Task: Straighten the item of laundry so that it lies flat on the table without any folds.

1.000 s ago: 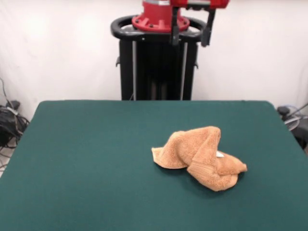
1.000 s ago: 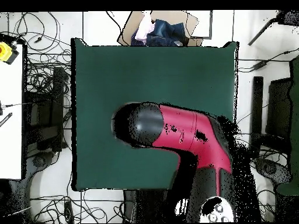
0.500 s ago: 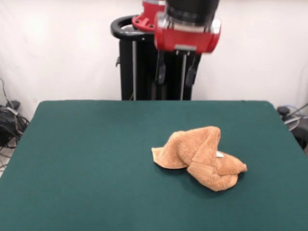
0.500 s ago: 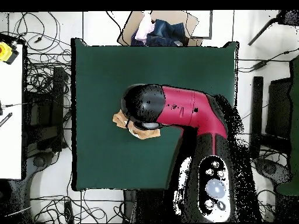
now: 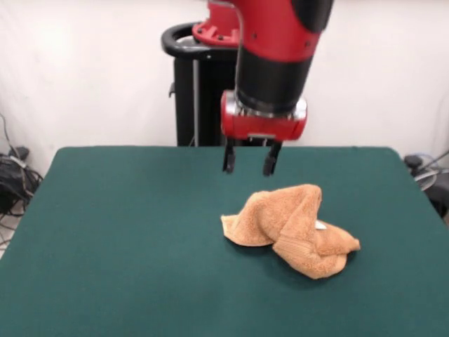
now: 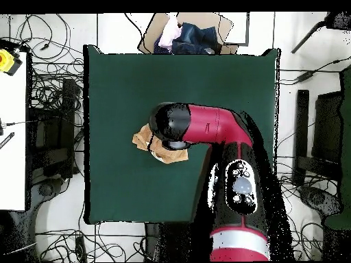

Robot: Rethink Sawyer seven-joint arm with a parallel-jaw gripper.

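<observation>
The item of laundry [image 5: 291, 228] is an orange-tan towel, crumpled into a heap with thick folds, right of the middle of the green table [image 5: 126, 232]. A small white tag shows on its right side. My gripper [image 5: 248, 163] hangs open above the table, just behind and above the heap's left part, holding nothing. In the overhead view the arm covers the upper right part of the towel [image 6: 143, 139]; its left and lower parts show on the table [image 6: 123, 82], and the gripper itself is hidden under the arm.
A cardboard box [image 6: 185, 31] with clothes stands beyond the table's top edge in the overhead view. Cables [image 5: 14, 175] lie on the floor at the table's left side in the front view. A white bench [image 6: 12, 123] stands at the overhead view's left.
The arm has come down from high above; the gripper now hangs low, just above and behind the towel. The towel has not moved.
</observation>
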